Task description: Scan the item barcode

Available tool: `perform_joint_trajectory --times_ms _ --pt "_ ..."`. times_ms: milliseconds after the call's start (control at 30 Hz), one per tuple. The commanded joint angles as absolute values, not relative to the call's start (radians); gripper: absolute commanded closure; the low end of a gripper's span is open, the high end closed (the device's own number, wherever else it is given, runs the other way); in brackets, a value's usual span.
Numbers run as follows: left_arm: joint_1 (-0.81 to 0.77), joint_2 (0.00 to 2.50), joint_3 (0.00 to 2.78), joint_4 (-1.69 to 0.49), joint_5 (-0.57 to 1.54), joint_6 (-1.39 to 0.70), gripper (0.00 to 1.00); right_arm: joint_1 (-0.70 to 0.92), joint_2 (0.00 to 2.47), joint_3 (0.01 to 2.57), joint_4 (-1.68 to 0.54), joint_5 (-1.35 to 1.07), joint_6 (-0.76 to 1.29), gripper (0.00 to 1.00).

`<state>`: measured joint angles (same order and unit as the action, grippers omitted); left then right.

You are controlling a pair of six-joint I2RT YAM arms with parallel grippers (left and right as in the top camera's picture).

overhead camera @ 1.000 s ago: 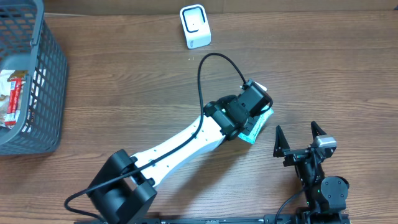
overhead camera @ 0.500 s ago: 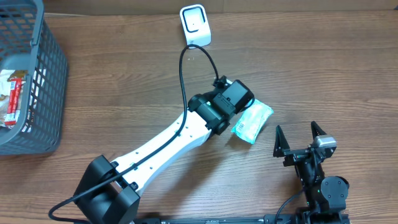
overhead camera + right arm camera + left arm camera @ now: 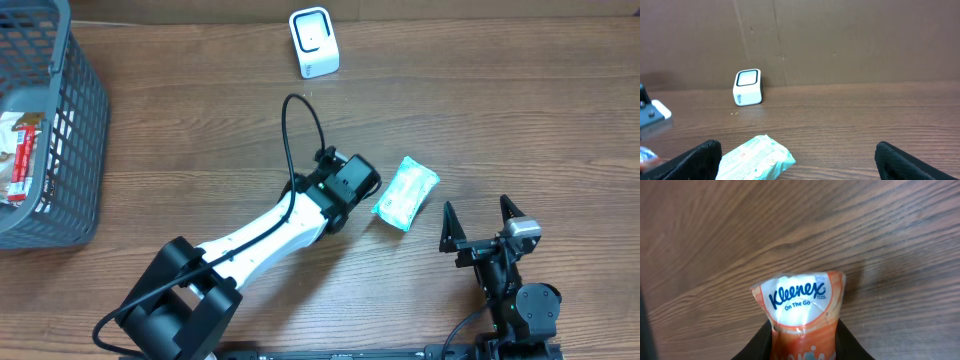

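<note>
Right gripper (image 3: 476, 206): stationed by the near edge of the table (image 3: 520, 110), toward the near right corner. Its jaws are spread wide with nothing between them.

Teal soft pack (image 3: 405, 192): laid flat on the wood just beyond and left of the right gripper, apart from both grippers, its long axis slanted toward the far right.

Left gripper (image 3: 805, 350): found around the middle of the table, just left of the teal soft pack, clenched on the Kleenex packet (image 3: 800, 297). The packet is pinched by its lower part between the two dark fingers, and its free end is flared out beyond them. It is wrapped in glossy film with an orange border. A white panel is printed with blue "Kleenex" script and "On The Go" beneath, and the film is creased at the pinch. Wood is seen behind it in the wrist view; it is held clear of the table. From overhead the packet is hidden under the wrist.

Open room: bare wood is noted from the left gripper to the far edge, and over the right half beyond the teal soft pack.

Scanner (image 3: 313, 42): a small white block with a framed window, standing by the far edge about midway along it, well apart from the held packet.

Basket (image 3: 85, 120): grey mesh, set at the far left corner, with wrapped packets (image 3: 20, 155) inside.
</note>
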<state>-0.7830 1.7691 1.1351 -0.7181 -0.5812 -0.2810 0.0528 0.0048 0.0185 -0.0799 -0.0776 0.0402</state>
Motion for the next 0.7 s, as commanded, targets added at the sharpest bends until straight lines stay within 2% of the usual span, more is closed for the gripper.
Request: perform_joint_trajectory --times_ms 0,100,167,233,267,333,600,667 --pt "-0.778 1.779 1.058 -0.648 -0.599 -0.321 0.78 0.052 0.003 0.008 -0.078 -0.069 0.034 0.0" --pt "-0.778 1.779 1.022 -0.599 -0.566 -0.331 0.78 0.052 0.003 0.008 -0.078 -0.069 0.034 0.0" --pt "-0.778 1.779 1.011 -0.58 -0.548 -0.331 0.74 0.052 0.003 0.008 -0.078 -0.069 0.034 0.0" --pt "-0.778 1.779 1.009 -0.571 -0.532 -0.33 0.62 0.052 0.003 0.008 -0.078 -0.069 0.034 0.0" --pt "-0.778 1.779 1.009 -0.57 -0.524 -0.329 0.5 0.052 0.003 0.008 -0.078 -0.069 0.034 0.0" --pt "-0.778 1.777 1.011 -0.573 -0.527 -0.315 0.4 0.052 0.003 0.008 -0.078 -0.069 0.034 0.0" --pt "-0.754 1.718 1.22 -0.761 -0.456 -0.313 0.24 0.052 0.003 0.008 -0.078 -0.069 0.034 0.0" --pt "-0.75 1.707 1.292 -0.818 -0.374 -0.313 0.08 0.052 0.003 0.008 -0.078 -0.069 0.034 0.0"
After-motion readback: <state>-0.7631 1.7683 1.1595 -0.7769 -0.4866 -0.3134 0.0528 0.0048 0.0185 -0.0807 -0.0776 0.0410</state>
